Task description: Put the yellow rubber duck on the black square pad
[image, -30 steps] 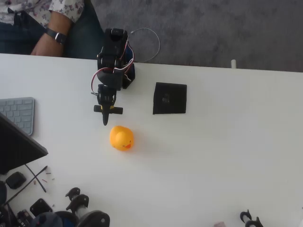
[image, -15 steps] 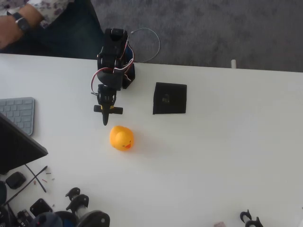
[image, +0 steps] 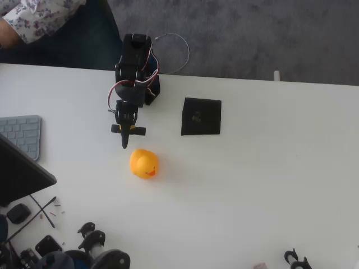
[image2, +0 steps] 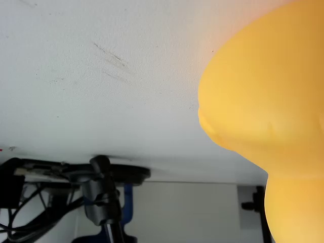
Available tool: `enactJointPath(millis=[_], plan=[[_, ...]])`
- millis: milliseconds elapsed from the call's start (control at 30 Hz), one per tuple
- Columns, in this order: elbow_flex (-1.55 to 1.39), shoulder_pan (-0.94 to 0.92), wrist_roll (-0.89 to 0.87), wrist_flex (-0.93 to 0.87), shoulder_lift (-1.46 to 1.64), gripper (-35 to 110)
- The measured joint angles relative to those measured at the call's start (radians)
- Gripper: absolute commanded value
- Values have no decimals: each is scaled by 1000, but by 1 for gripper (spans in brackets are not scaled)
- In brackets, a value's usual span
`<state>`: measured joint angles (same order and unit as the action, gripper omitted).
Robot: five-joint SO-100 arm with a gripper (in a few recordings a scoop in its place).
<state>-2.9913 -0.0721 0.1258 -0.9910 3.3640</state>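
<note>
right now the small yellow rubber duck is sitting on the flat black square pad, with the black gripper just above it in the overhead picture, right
Not quite. The small yellow rubber duck is on the bare white table, apart from the flat black square pad, which lies up and to its right. The overhead view shows this. The black gripper is indeed just above the duck in that picture.

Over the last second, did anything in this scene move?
Only the person at the top left: the arm drew back off the table edge, leaving a sleeve. The gripper, duck and black pad stayed put; nothing grasped.
</note>
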Motion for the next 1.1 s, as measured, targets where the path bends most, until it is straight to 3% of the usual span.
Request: enactJointPath(millis=[1100], plan=[[0, 0, 9, 0, 12, 13]])
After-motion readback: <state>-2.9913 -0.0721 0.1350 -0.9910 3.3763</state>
